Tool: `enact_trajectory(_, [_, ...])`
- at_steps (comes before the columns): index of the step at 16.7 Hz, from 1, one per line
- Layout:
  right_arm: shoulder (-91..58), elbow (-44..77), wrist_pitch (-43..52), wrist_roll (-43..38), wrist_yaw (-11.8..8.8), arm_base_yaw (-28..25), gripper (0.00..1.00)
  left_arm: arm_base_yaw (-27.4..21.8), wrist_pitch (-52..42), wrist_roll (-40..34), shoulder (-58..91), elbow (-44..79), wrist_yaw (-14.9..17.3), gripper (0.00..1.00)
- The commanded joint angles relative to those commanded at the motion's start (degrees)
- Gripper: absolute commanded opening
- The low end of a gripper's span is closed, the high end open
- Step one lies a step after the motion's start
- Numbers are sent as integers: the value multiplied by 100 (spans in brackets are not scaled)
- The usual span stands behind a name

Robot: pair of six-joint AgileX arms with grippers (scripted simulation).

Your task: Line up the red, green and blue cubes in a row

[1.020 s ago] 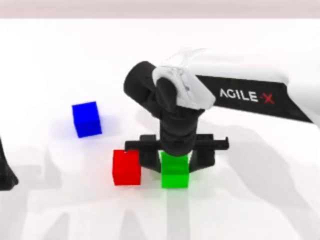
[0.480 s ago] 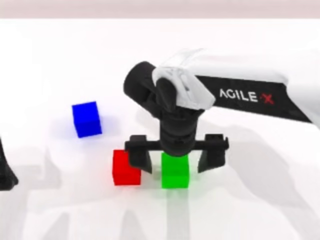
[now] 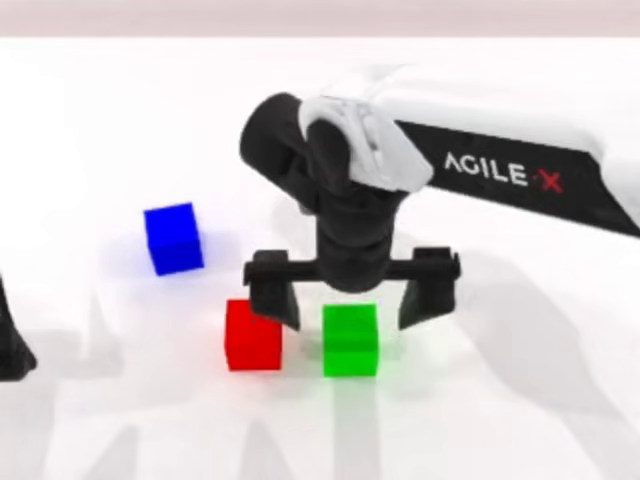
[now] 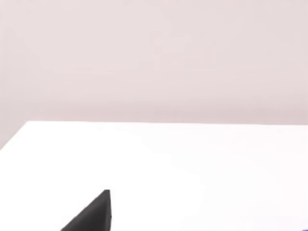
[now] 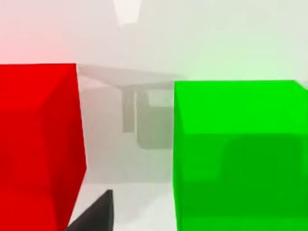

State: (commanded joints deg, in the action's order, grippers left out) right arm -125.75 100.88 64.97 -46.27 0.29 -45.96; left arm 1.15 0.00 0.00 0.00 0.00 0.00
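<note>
Near the table's front middle, my right gripper (image 3: 352, 292) hovers spread wide, holding nothing, above the bright green plain cube (image 3: 350, 340) | bright red cube (image 3: 252, 336) just beside it, narrow gap | deep blue cube (image 3: 173, 238) well apart, open room leftward | arm reads "AGILE-X" | left arm (image 3: 12, 340) parked at left edge.

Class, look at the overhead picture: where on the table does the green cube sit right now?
In the top view the green cube rests near the middle of the table, just right of the red cube with a narrow gap between them, below the right claw.
</note>
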Motion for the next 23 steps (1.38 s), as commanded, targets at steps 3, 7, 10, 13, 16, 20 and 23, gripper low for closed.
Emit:
enact_trajectory(3, [135,455,623,8,-4,-18,100,0,0,0,0,0,0,100])
enact_trajectory(7, [189,572,753,17,-3,-20,100,0,0,0,0,0,0,100])
enact_trajectory(10, [225,515,708,50,19,30,100,-13,-39,33,53,53,4,100])
enact_trajectory(13, [752,83,416,333,193,234,100,-113,-373,329,536,537,20,100])
enact_trajectory(16, [1813,-724,-120,806,449,625,100,-271,-1001,881,1541,1500,22,100])
enact_trajectory(20, [3939,-2342,-1114,1614,753,1373,100,-537,-2149,1865,3639,3234,9,100])
enact_trajectory(23, [5805,-3889,-1996,2294,879,2039,100,-766,-3128,2684,5506,4645,4,100])
